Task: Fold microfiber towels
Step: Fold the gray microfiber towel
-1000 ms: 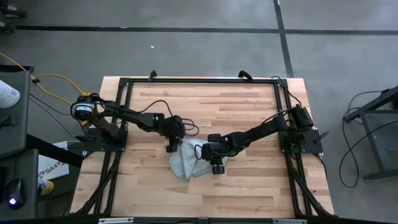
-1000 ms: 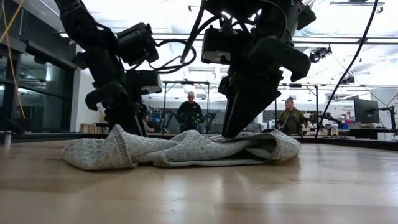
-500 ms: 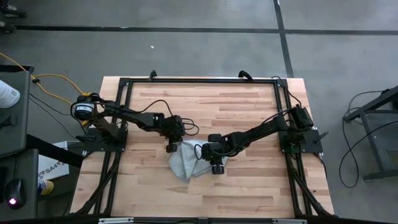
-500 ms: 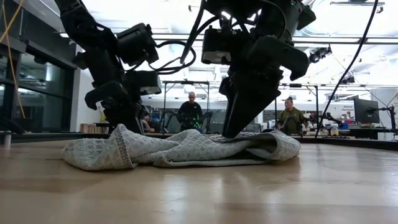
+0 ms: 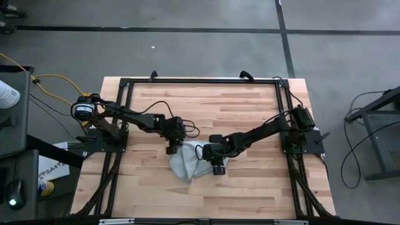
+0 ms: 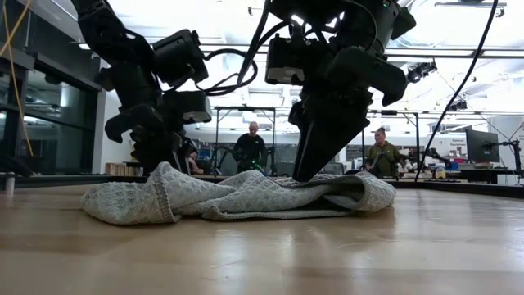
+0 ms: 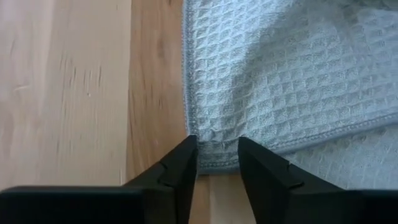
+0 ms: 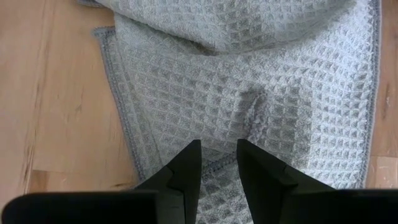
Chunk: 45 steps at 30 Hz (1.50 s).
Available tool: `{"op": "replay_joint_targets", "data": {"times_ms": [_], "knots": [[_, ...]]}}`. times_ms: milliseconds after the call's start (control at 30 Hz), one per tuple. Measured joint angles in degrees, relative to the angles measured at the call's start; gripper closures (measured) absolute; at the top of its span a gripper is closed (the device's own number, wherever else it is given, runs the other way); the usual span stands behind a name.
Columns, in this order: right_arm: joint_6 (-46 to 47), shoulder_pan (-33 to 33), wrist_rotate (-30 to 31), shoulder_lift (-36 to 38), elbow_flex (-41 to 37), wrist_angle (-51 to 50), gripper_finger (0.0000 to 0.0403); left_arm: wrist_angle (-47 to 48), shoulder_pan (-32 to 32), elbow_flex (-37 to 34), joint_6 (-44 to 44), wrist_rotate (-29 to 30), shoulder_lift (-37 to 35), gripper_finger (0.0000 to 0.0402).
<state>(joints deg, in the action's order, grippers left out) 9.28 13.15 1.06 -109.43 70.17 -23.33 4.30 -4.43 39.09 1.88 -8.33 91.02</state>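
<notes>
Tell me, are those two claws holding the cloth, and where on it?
No. The left gripper is part open at the towel's stitched edge near a corner; the right gripper is part open too, over the cloth's middle.

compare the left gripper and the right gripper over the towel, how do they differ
The left gripper stands at the towel's far-left corner, its fingers straddling the hemmed edge; the right gripper is at the towel's right side, with its fingers over the cloth's middle. Both have a narrow gap between the fingers with cloth showing in it, and both point down at the table.
</notes>
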Motion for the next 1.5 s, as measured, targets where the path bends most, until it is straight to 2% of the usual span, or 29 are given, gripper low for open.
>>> {"op": "replay_joint_targets", "data": {"times_ms": [67,267,633,867,1500], "knots": [[0.0,0.0,0.0,0.0,0.0,0.0,0.0306,0.2,0.2,0.0,1.2,0.4,0.0,0.0275],[0.1,0.0,-1.3,0.0,0.0,0.0,0.0306,0.3,3.3,0.0,3.9,6.8,0.0,0.0275],[1.0,0.0,-1.0,0.0,0.0,-0.3,0.0306,1.8,3.4,0.0,2.6,8.1,0.0,0.0275],[-0.5,0.0,6.2,0.0,0.0,-1.8,0.0306,1.8,3.4,0.0,2.4,8.0,0.0,0.0275],[-1.7,0.0,7.6,2.2,0.0,-2.0,0.0306,1.8,3.3,0.0,2.1,7.9,0.0,0.0275]]}}
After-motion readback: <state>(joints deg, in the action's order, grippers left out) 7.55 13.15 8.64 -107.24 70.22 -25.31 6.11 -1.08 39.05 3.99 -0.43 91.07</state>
